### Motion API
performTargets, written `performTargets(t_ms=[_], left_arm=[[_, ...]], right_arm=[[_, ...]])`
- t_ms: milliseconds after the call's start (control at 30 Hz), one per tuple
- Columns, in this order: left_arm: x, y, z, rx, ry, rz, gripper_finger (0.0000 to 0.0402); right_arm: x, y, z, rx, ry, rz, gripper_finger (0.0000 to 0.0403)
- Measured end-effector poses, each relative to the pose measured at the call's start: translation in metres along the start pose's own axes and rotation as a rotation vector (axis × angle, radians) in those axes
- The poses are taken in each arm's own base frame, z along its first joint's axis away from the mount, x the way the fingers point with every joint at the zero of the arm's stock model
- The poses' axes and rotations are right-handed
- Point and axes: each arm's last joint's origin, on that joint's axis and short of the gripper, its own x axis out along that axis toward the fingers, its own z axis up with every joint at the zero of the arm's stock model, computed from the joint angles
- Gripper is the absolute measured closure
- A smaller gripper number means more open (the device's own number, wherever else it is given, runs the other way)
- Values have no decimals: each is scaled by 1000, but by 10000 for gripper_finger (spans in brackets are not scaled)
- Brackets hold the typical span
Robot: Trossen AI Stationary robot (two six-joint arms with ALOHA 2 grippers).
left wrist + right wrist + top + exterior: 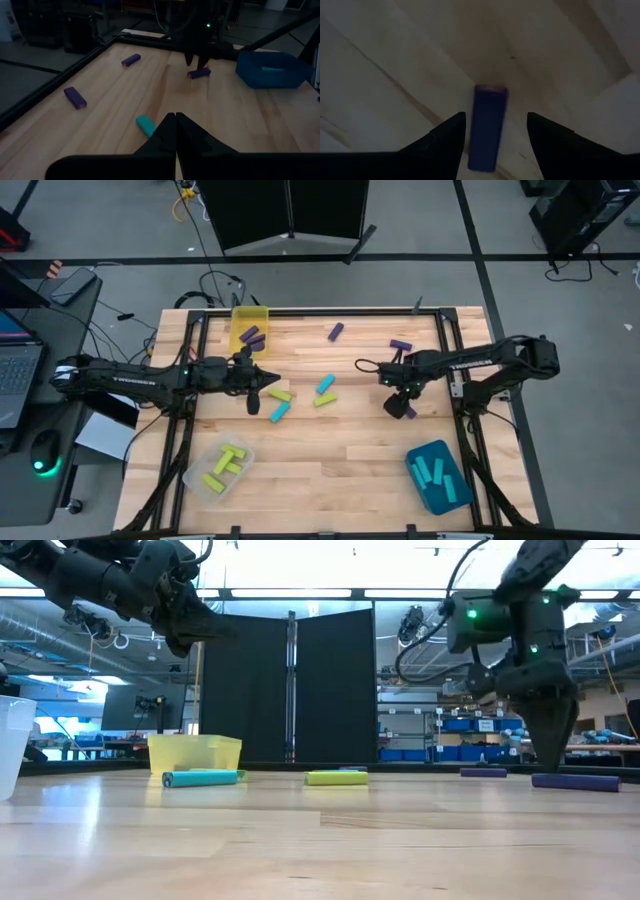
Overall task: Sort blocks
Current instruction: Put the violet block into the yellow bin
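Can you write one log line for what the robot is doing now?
right gripper: open over purple block | left gripper: shut, empty, mid-table

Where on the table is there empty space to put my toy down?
The bare wood between the clear bin and the teal bin is free. It is crowded in the middle, where blocks lie between the left gripper and the right gripper.

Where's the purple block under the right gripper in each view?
High: purple block beside the right gripper.
Low: far right on the table.
Left wrist: under the far arm, near the teal bin.
Right wrist: centre, between open fingers.
Shared landmark: the right gripper.
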Motion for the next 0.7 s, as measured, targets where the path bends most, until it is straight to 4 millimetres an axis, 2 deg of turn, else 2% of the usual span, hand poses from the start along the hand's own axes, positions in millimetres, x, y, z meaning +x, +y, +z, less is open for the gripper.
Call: performTargets(t_ms=[300, 500, 700], left_arm=[[0, 0, 0, -1, -1, 1, 394], [0, 0, 1, -6, -8, 0, 394], [8, -1, -1, -7, -10, 0, 394]], right_arm=[[19, -3, -5, 10, -45, 13, 183], [25, -4, -6, 10, -67, 19, 196], [25, -5, -6, -5, -71, 11, 252]])
